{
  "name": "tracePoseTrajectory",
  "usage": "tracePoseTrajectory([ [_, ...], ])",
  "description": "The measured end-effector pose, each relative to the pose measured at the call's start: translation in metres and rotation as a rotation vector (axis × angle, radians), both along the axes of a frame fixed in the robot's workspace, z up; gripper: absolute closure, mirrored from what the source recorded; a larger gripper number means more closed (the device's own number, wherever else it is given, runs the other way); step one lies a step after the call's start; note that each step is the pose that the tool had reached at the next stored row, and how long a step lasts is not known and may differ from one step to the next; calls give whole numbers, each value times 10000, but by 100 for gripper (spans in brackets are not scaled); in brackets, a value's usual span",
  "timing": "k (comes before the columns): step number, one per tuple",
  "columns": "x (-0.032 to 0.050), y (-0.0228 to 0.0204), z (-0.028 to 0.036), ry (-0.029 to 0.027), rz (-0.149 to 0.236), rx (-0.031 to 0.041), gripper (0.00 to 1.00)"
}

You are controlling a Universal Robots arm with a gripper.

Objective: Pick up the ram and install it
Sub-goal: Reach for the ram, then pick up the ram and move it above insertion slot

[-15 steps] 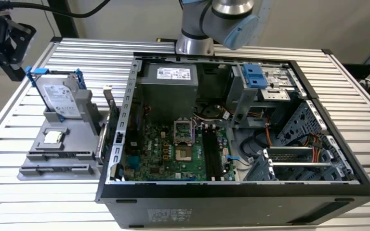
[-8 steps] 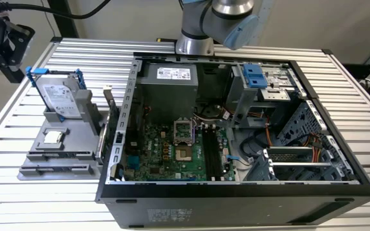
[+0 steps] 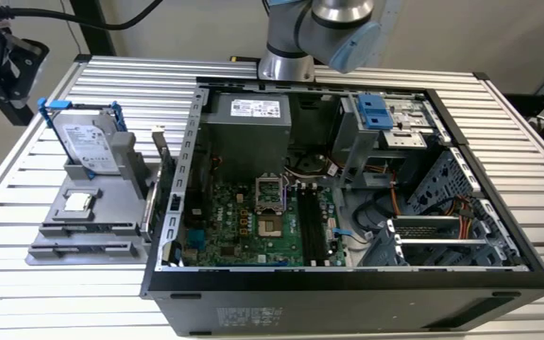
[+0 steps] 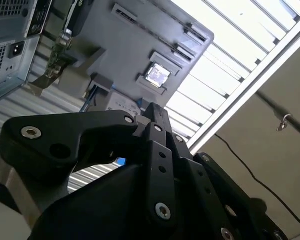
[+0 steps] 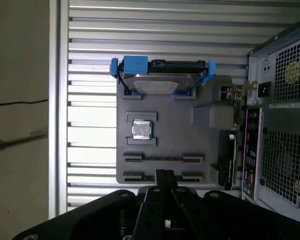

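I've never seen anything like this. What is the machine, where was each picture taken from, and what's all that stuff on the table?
It is a single robot arm with a claw at its end. The exterior view comes from a camera off the arm, looking down at a slatted metal table. On it lies an open computer case with its green motherboard exposed. At the exterior view's left sits a grey parts holder carrying a silver hard drive in a blue bracket and a small square chip. Both wrist views come from cameras riding on the arm, so the black claw looms in front, with the holder beyond it. The claw looks closed, with nothing seen in it.
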State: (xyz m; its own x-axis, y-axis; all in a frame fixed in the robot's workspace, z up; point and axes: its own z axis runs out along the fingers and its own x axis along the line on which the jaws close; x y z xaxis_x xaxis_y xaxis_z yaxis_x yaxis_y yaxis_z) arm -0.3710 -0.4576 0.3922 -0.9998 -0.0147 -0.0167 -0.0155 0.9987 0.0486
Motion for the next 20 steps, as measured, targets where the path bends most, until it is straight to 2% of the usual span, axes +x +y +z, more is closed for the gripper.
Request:
tracePoseTrajectory([
  [5, 0, -103, -2, 1, 62, 0, 100],
  [11, 0, -262, -6, 13, 96, 0, 100],
  [15, 5, -352, -6, 21, 108, 0, 100],
  [18, 17, -396, -6, 24, 110, -1, 100],
  [20, 19, -397, -5, 23, 110, 0, 100],
])
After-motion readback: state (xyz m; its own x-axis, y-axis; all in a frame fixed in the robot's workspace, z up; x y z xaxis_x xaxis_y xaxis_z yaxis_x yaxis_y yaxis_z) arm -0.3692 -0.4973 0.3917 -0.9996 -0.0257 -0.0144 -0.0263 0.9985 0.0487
